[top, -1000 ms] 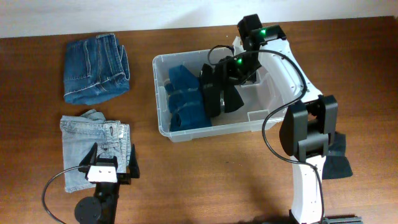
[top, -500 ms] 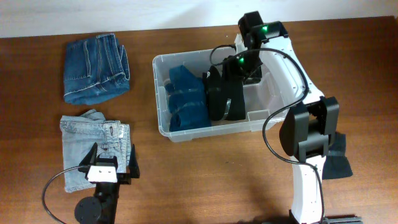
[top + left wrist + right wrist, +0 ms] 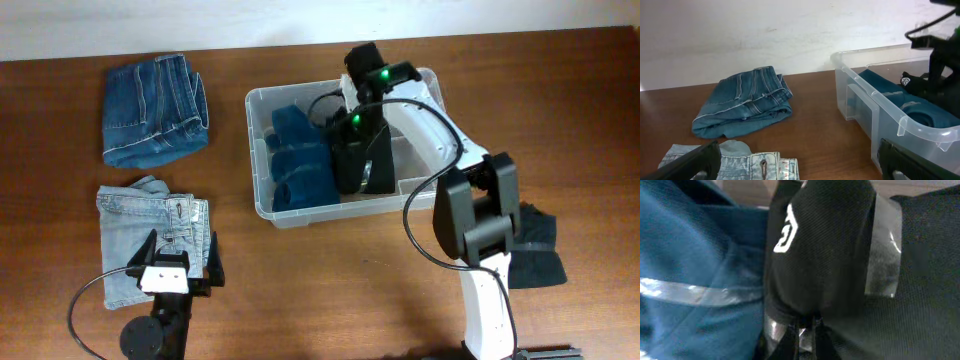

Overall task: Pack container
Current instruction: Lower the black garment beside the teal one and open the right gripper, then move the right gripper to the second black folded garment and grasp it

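The clear plastic container (image 3: 262,130) stands mid-table and also shows at the right of the left wrist view (image 3: 862,95). Folded dark blue clothes (image 3: 296,158) fill its left part. My right gripper (image 3: 352,165) is down inside the container, shut on a black garment (image 3: 375,165) with a white logo (image 3: 786,230), pressed against the blue clothes (image 3: 685,265). My left gripper (image 3: 180,268) is open and empty, low over light blue jeans (image 3: 150,235) at the front left; those jeans show in the left wrist view (image 3: 750,162).
Folded dark blue jeans (image 3: 153,108) lie at the back left, also in the left wrist view (image 3: 742,107). A black cloth (image 3: 535,245) lies by the right arm's base. A pale wall runs behind the table.
My right gripper has moved left and down onto the black garment, which was already beside the blue clothes in the container. The left arm has not moved.
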Tool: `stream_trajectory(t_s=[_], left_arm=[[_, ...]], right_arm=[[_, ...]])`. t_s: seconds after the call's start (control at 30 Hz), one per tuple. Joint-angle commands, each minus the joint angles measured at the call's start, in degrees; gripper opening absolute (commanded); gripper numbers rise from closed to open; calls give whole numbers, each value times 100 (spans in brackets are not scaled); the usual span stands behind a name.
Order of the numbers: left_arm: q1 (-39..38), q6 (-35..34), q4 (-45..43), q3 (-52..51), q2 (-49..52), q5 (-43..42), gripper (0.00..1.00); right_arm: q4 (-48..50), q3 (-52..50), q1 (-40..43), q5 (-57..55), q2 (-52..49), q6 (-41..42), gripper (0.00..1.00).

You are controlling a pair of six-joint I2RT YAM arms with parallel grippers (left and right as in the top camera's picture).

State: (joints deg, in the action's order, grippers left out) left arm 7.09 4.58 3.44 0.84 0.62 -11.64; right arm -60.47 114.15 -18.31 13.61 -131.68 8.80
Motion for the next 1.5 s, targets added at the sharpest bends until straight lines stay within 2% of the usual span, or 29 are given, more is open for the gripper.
stream_trajectory(t_s=[0.0, 0.13, 0.17, 0.2, 0.23, 0.27, 0.33, 0.5, 0.6, 0.63, 0.67, 0.8, 0.83, 0.87, 0.9, 1.03, 1.13, 1.4, 1.47], left_arm=[[20, 70, 7, -31, -28, -63, 100], [20, 70, 4, -31, -28, -63, 99], [20, 70, 4, -31, -28, -61, 99], [20, 70, 4, -33, -28, -61, 99], [20, 70, 4, -31, -28, -61, 99], [20, 70, 7, -31, -28, -63, 99], [20, 70, 4, -31, -28, -63, 100], [20, 70, 7, -31, -28, -61, 99], [20, 70, 7, -31, -28, -61, 100], [20, 70, 7, -33, -28, -63, 99], [20, 70, 4, -31, -28, -61, 99], [20, 70, 4, -31, -28, -61, 99], [20, 70, 4, -33, -28, -61, 99], [20, 70, 7, -31, -28, -61, 99], [20, 70, 7, -31, -28, -61, 99], [20, 70, 7, -33, -28, -61, 100], [20, 70, 4, -33, -28, -61, 99], [20, 70, 7, -31, -28, -61, 99], [20, 70, 7, -31, -28, -61, 100]], right_arm=[[7, -323, -20, -118, 81, -17, 4], [-404, 221, -17, -125, 409, -116, 5], [-778, 673, -2, -295, 879, -153, 16], [-1060, 920, 66, -638, 1252, -151, 33], [-1287, 1038, 164, -951, 1561, -149, 54], [-1506, 1091, 306, -1193, 1823, -146, 57], [-2225, 1095, 1169, -1434, 2579, -85, 58], [-3556, 1095, 2837, -1434, 2935, -87, 58], [-3687, 337, 3856, -1473, 3115, -94, 73], [-3687, -142, 4199, -1473, 3169, -85, 98], [-3585, -654, 4489, -1471, 3174, 13, 99], [-1475, -3191, 4721, -920, 3174, 376, 97], [-758, -3838, 4721, -584, 3174, 422, 54], [-544, -4035, 4721, -525, 3174, 507, 34], [-157, -4385, 4721, -525, 3174, 730, 6], [857, -5287, 4728, -1353, 3167, 2085, 4], [1233, -5431, 4725, -1414, 3165, 2087, 4], [3303, -5565, 4721, -1386, 2455, 2046, 4], [4341, -5563, 4728, -1228, 2188, 1947, 4]])
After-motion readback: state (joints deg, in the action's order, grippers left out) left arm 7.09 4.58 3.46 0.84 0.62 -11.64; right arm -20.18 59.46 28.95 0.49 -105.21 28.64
